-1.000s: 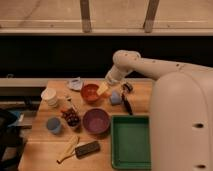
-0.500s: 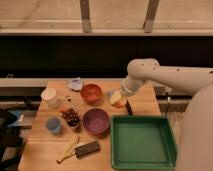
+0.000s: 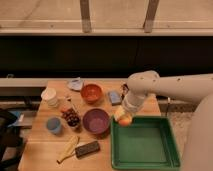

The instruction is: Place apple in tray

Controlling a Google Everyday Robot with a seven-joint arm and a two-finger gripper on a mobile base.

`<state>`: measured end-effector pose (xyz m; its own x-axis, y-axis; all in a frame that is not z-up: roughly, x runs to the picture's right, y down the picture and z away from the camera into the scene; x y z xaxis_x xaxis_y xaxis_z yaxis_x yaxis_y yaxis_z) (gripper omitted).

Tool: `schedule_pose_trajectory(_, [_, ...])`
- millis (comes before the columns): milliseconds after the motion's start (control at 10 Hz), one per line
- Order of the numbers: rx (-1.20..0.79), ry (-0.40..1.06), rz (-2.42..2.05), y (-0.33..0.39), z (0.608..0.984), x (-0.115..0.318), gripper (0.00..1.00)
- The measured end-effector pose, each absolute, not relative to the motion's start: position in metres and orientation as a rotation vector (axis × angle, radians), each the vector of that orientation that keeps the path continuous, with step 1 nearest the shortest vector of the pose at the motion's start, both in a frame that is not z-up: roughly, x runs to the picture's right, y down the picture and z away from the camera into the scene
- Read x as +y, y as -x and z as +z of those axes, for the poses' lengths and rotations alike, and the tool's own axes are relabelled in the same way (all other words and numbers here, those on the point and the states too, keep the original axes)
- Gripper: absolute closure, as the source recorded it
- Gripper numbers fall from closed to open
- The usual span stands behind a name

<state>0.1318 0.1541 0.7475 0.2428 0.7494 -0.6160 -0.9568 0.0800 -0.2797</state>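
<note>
Your tool [image 3: 123,118] hangs at the end of the white arm [image 3: 170,87], which reaches in from the right and bends down at the elbow. It is closed on the apple [image 3: 125,120], a pale yellow fruit with an orange-red blush. The apple sits at the tool's tip, right over the back left corner of the green tray [image 3: 145,162]; you cannot tell from this view whether it touches the rim.

The tray lies at the front right of the wooden tabletop [image 3: 42,150], its long side running left to right. Just to its left stands the purple bowl [image 3: 95,121], near the apple but apart from it. Behind that bowl is the red-orange bowl [image 3: 91,92], and to the right of that a small blue-grey object [image 3: 115,97] lies close behind the tool.

Further left you have the dark grape cluster [image 3: 71,118], a small blue cup [image 3: 54,125] and a white cup [image 3: 49,96]. At the front edge the banana [image 3: 67,150] lies beside a dark rectangular block [image 3: 87,149].
</note>
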Motion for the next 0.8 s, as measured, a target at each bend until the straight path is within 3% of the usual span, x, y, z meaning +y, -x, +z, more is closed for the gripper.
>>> schedule_pose_trajectory(100, [0.39, 0.735, 1.354, -0.143, 0.746, 0.167, 0.95])
schedule_pose_trajectory(500, [0.466, 0.796, 1.451, -0.167, 0.754, 0.198, 0.6])
schedule_pose_trajectory(800, [0.463, 0.796, 1.449, -0.165, 0.755, 0.197, 0.59])
